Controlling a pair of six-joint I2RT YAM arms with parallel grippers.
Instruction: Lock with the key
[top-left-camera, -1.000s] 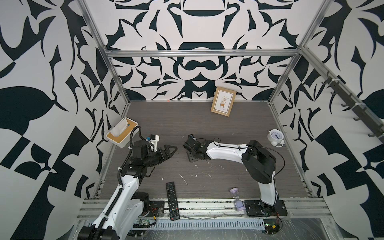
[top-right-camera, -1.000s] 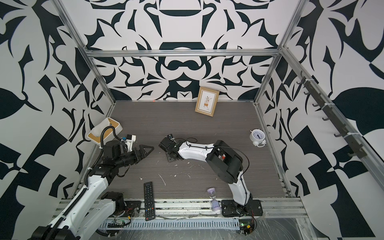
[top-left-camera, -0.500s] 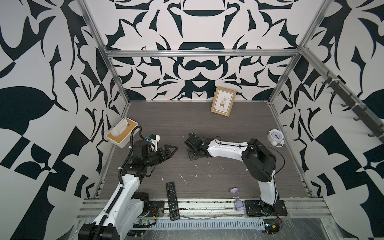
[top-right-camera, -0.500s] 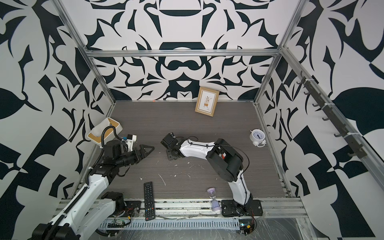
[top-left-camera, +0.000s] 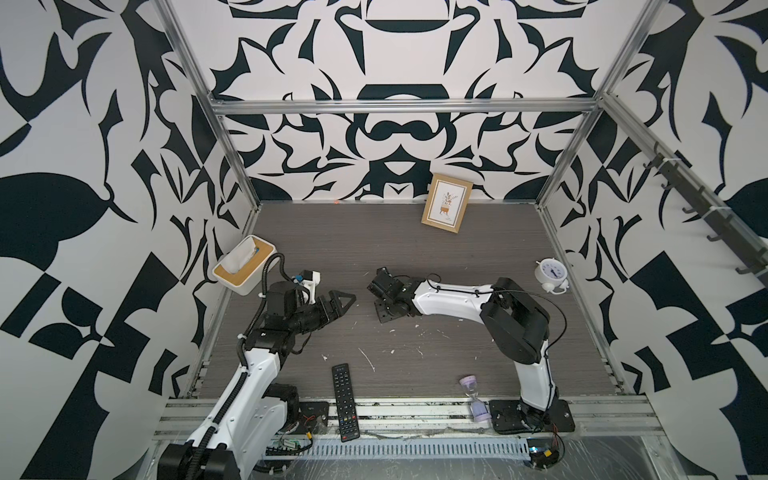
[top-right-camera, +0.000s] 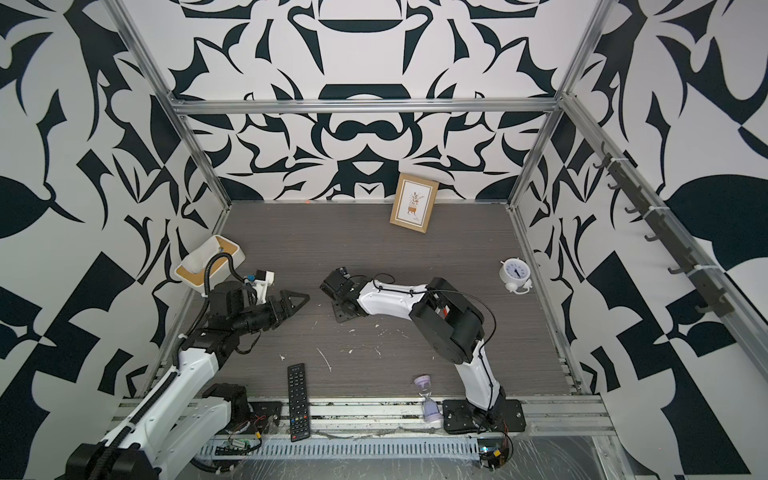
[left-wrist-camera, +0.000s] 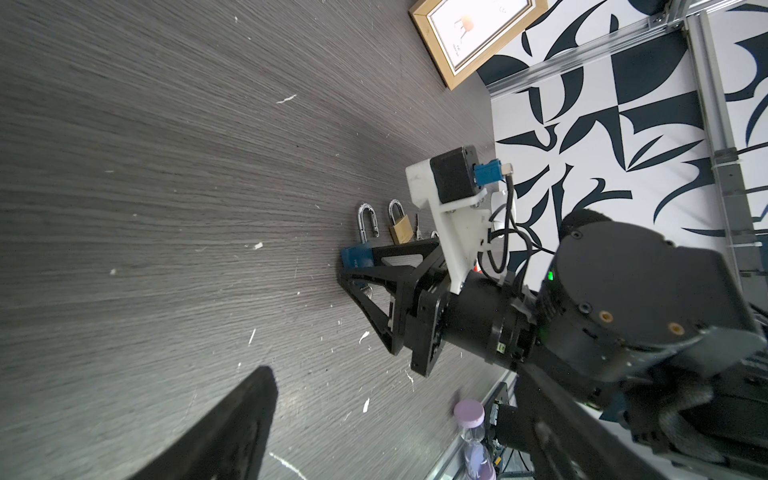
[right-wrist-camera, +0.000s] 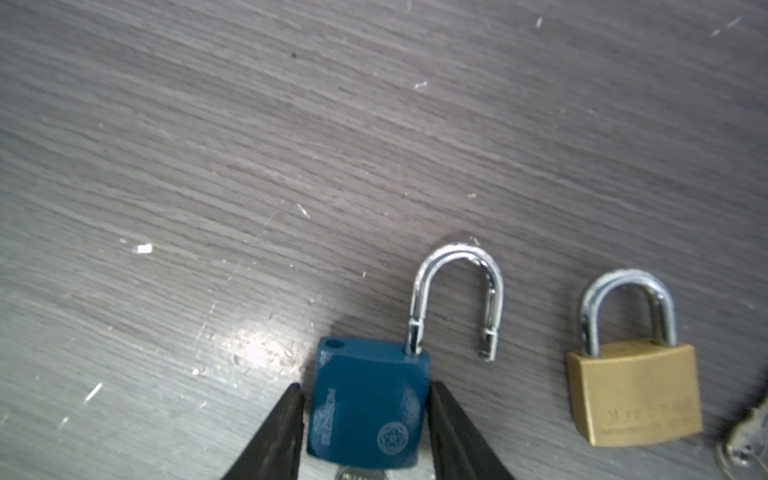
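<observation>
The locking has hardly begun. The blue padlock (right-wrist-camera: 368, 403) lies flat on the counter (top-left-camera: 415, 249), a little toward 9 o'clock of the middle and hidden under the right arm in both top views. Its shackle (right-wrist-camera: 457, 291) is pulled out and swung round, so the free end hangs clear of the body on the far side from the empty hole (right-wrist-camera: 332, 344). A silvery piece at the foot of the body looks like the key (right-wrist-camera: 359, 473) already pushed in, though only its edge shows.

The right jaws stand on either side of the blue body, at or just off its flanks. I cannot tell whether they press it yet. The left jaws are spread wide and empty, hovering at about 9 o'clock and pointing toward 3 o'clock, short of the padlock.

A brass padlock (right-wrist-camera: 636, 390), shut, lies just beside, toward 3 o'clock.

What is left, as I judge it:
- steady the body
- swing the shackle over the hole
- press it home
- turn the key
</observation>
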